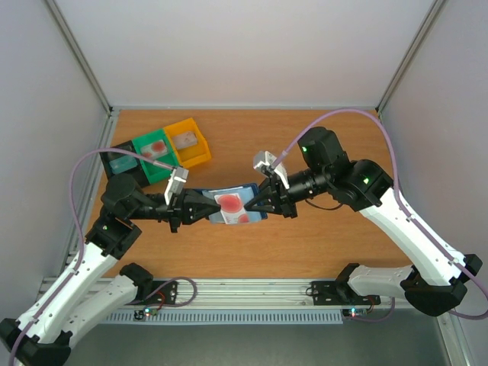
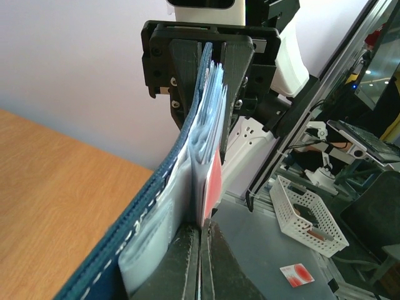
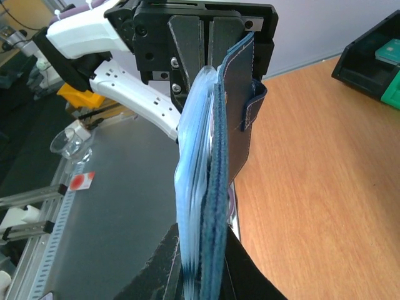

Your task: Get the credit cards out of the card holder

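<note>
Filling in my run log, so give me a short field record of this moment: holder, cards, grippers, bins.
card holder: lifted, open, inside facing up
right gripper: shut on the card holder's edge
left gripper: shut, apparently on a red-marked card in the pocket
cards out: none from this grip yet
bins: black bin, green bin, yellow bin, far left, each seems to hold a card

**Three views meeting at one card holder**

The top camera looks down from above and behind the arm bases, far enough back to take in the whole table (image 1: 320, 252). The left wrist camera sits close, looking along its own jaws at the card holder (image 2: 156, 206) edge-on, toward the right gripper (image 2: 211, 62). The right wrist camera, equally close, faces the opposite way, toward the left gripper (image 3: 208, 50). All three views share the card holder.
</note>
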